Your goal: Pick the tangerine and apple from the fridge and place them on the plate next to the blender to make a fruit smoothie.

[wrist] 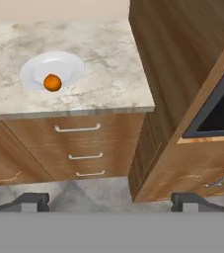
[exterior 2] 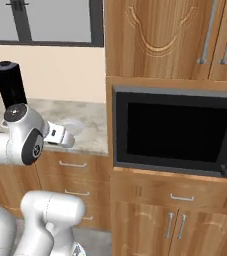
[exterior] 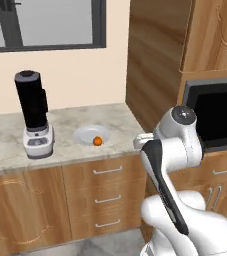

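The tangerine (exterior: 97,141) lay on the plate (exterior: 85,133) beside the blender (exterior: 34,115), left of frame, while the gripper (wrist: 111,201) stood apart and empty, the apple apparently still to fetch.

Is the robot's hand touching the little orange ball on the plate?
Apart. The views show the open end effector up at about counter height, far from the small orange tangerine.

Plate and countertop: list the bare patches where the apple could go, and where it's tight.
Bare: most of the plate beside the tangerine; the counter between plate and tall cabinet. Tight: the strip between plate and blender.
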### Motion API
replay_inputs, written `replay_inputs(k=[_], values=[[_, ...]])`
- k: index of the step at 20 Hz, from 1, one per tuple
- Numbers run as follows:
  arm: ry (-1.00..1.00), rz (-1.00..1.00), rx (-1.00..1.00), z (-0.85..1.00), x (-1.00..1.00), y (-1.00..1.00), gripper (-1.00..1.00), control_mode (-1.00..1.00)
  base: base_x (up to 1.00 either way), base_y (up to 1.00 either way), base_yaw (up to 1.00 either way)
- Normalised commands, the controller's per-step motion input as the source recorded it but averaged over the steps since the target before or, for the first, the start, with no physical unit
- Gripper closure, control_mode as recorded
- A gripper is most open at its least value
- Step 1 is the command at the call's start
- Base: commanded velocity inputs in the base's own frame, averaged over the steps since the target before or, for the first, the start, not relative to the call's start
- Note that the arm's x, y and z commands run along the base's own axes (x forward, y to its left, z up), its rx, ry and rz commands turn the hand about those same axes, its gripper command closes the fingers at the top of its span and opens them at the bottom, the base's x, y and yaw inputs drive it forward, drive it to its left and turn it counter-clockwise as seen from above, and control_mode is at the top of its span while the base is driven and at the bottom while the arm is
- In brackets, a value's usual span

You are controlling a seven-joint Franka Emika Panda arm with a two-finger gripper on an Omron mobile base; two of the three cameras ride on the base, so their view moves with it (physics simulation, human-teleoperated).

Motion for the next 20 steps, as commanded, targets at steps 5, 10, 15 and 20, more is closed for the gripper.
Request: replay_inputs(k=[5, 10, 15, 20], values=[[0.00, 0.00, 0.00, 0.00, 0.00, 0.00, -1.00, 1.00, -0.30, -1.00, -0.23], [0.00, 0.00, 0.00, 0.00, 0.00, 0.00, -1.00, 1.00, -0.02, -1.00, -0.23], [0.00, 0.00, 0.00, 0.00, 0.00, 0.00, -1.00, 1.00, 0.00, -1.00, -0.21], [0.00, 0.00, 0.00, 0.00, 0.00, 0.00, -1.00, 1.00, 0.17, -1.00, -0.07]])
